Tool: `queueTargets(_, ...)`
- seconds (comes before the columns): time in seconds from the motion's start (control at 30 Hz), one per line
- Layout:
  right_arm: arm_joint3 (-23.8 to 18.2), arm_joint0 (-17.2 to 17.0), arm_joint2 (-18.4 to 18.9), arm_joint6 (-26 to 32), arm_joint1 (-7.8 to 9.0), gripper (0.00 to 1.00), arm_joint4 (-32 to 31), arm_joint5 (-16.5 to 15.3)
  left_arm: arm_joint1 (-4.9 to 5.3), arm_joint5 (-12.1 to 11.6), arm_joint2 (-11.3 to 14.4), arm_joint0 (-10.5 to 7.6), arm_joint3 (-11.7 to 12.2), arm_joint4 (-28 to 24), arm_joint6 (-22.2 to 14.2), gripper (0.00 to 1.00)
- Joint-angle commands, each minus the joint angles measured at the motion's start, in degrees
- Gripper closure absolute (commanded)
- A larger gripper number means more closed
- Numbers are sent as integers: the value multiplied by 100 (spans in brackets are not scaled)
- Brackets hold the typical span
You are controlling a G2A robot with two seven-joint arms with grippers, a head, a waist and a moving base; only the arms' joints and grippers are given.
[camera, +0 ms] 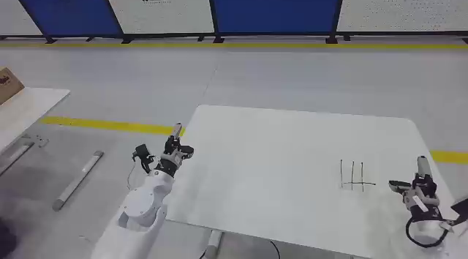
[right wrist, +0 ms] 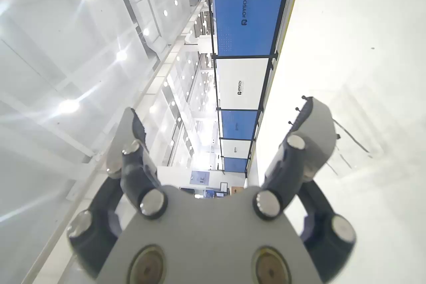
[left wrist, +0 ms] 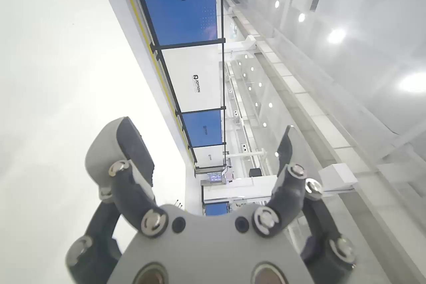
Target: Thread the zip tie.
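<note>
Zip ties (camera: 353, 175) lie flat on the right near part of the white table (camera: 278, 149). They are just beside the right gripper (camera: 409, 176) and well apart from the left gripper (camera: 178, 140) at the table's left edge, so the right arm is much the nearer. Both grippers are spread wide and hold nothing. Three ties run parallel, long axes pointing away from the robot, and a fourth lies crosswise over their near ends; all lie inward of the right fingers, toward the table's middle.
</note>
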Motion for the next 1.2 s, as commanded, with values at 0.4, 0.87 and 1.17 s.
queueTargets(0.4, 39, 131, 531, 1011, 102, 0, -358, 53, 0, 0, 0, 0, 0, 0, 0, 0)
queueTargets(0.87, -13, 539, 1448, 3933, 424, 0, -1625, 317, 0, 0, 0, 0, 0, 0, 0, 0)
queueTargets(1.17, -13, 539, 1448, 3933, 424, 0, -1625, 317, 0, 0, 0, 0, 0, 0, 0, 0)
